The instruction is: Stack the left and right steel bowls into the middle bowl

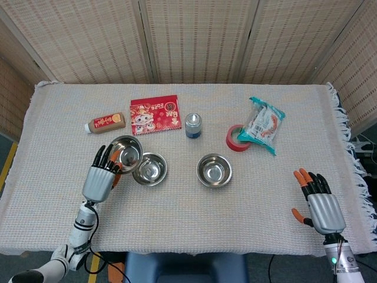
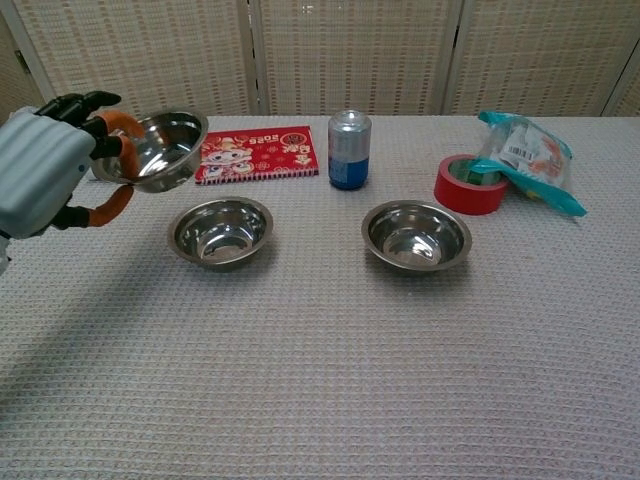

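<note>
At the left hand's fingertips (image 2: 112,122), orange pads are clamped on the rim of a steel bowl (image 2: 159,148), pinching it with the thumb below and the other fingers over the edge. That left hand (image 2: 40,168) holds the bowl clear off the cloth, tilted, its hollow turned toward the middle of the table. From above, the lifted bowl (image 1: 125,151) hangs just beside the middle bowl (image 1: 149,168), overlapping that one's upper-left rim, with the left hand (image 1: 100,178) low and left of both. The middle bowl (image 2: 220,231) sits upright on the woven tablecloth (image 2: 320,380), nothing inside it. Well off to its right stands the right bowl (image 2: 416,235), also upright and on its own; in the head view it (image 1: 214,170) lies near the table's centre.

Over on the other side, the right hand (image 1: 317,204) hovers near the table's near right corner, fingers spread, gripping nothing, well apart from every bowl.

Behind the bowls runs a row of bystanders. A brown bottle (image 1: 106,122) lies on its side at the back left. Next to it lies a flat red booklet (image 2: 256,153), and then a blue-and-silver can (image 2: 349,149) stands upright between booklet and tape. A red tape roll (image 2: 470,184) lies flat to the right, and a teal snack bag (image 2: 527,159) rests against it, leaning over its far edge.
</note>
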Motion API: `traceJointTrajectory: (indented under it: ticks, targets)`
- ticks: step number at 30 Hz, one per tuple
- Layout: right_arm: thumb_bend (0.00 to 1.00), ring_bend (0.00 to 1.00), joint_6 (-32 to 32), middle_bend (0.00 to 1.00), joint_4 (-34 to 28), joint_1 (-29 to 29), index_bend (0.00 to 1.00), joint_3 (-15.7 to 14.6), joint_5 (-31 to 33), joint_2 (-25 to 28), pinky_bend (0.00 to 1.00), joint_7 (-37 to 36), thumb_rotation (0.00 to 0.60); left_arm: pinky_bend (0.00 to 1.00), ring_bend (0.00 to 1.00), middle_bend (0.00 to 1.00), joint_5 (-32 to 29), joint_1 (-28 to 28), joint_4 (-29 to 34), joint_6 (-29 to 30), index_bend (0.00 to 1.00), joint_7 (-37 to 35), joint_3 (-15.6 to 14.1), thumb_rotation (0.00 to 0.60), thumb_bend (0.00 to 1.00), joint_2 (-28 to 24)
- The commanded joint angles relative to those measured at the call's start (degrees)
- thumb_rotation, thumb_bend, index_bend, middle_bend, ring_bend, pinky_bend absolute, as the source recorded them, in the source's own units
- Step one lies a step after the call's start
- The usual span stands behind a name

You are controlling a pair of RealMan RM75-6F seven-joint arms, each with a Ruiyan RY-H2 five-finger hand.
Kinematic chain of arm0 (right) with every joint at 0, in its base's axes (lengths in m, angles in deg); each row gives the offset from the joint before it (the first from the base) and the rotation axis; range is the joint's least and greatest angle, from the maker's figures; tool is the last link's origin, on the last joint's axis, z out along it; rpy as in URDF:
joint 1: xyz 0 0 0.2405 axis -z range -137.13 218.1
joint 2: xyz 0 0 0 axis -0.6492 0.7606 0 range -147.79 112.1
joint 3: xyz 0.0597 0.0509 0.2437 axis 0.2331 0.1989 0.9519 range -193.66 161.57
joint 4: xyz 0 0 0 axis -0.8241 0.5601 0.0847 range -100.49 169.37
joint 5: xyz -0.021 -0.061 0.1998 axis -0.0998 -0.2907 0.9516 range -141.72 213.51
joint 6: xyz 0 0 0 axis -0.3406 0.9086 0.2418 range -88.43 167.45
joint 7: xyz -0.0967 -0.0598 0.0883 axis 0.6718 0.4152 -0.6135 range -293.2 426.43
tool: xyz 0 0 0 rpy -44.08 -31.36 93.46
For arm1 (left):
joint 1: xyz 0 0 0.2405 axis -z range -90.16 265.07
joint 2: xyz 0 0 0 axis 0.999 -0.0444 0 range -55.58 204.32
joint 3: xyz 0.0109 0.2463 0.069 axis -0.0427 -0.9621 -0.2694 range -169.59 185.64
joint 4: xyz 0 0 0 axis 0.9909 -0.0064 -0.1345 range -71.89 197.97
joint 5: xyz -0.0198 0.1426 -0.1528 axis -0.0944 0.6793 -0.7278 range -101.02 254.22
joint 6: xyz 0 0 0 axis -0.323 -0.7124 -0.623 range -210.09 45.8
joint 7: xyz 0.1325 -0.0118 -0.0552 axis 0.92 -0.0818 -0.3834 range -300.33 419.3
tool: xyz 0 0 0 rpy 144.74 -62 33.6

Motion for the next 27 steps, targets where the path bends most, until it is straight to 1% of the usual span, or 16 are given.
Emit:
traceJointTrajectory:
  ticks: [1,3,7,9,10,12,15,17,21,24,27]
  targets:
    - [0.15,0.00,0.64,0.00,-0.38,0.40,0.00,-0.36,-1.03,0.78,0.00,-1.17,0.600,0.15,0.09,0.23,2.71,1.88,8.56,-4.05,0.76,9.04,-2.56,0.600,0.45,-0.74]
    - [0.15,0.00,0.82,0.00,-0.56,0.57,0.00,-0.68,-1.74,1.38,0.00,-2.12,0.600,0.15,0.09,0.23,2.42,2.09,9.32,-6.50,0.75,11.43,-2.74,0.600,0.45,-0.22]
    - [0.15,0.00,1.47,0.00,-0.71,0.97,0.00,-0.92,-2.57,2.15,0.00,-3.32,0.600,0.15,0.09,0.23,1.65,1.96,8.27,-9.69,0.70,12.82,-2.79,0.600,0.45,0.88]
    - [0.15,0.00,1.74,0.00,-0.72,1.14,0.00,-0.96,-2.76,2.38,0.00,-3.70,0.600,0.15,0.08,0.22,1.01,1.70,7.45,-11.20,0.64,13.35,-2.70,0.600,0.45,1.25]
    - [0.15,0.00,1.91,0.00,-0.73,1.23,0.00,-0.93,-2.83,2.48,0.00,-3.88,0.600,0.15,0.07,0.21,0.72,1.52,7.33,-12.02,0.58,13.70,-2.72,0.600,0.45,1.25]
    - [0.15,0.00,1.93,0.00,-0.66,1.28,0.00,-0.88,-2.79,2.49,0.00,-3.92,0.600,0.15,0.05,0.17,0.54,1.20,7.89,-12.51,0.37,14.40,-2.73,0.600,0.45,0.92]
    - [0.15,0.00,1.49,0.00,-0.57,1.14,0.00,-0.83,-2.57,2.28,0.00,-3.59,0.600,0.14,0.01,0.12,1.29,0.59,11.20,-11.61,0.08,15.35,-3.11,0.600,0.45,-0.66]
    - [0.15,0.00,1.04,0.00,-0.54,0.99,0.00,-0.85,-2.41,2.04,0.00,-3.10,0.600,0.14,0.00,0.08,2.06,0.11,14.40,-10.70,0.01,16.31,-3.51,0.600,0.45,-2.29]
    - [0.15,0.00,0.35,0.00,-0.39,0.65,0.00,-0.88,-2.35,1.36,0.00,-1.97,0.600,0.14,0.00,0.03,2.45,-1.03,21.71,-10.48,0.00,18.66,-4.08,0.600,0.45,-5.93]
    - [0.15,0.00,-1.04,0.00,0.63,-0.28,0.00,-0.50,-1.91,0.06,0.00,-0.97,0.600,0.14,0.00,0.01,3.01,-3.21,28.85,-9.28,0.00,20.37,-5.69,0.600,0.45,-10.75]
    - [0.15,0.00,-3.62,0.00,2.61,-2.40,0.00,0.68,-1.14,-2.30,0.00,-0.26,0.600,0.14,0.00,0.00,2.42,-7.43,35.64,-6.39,0.00,20.06,-7.80,0.600,0.44,-17.22]
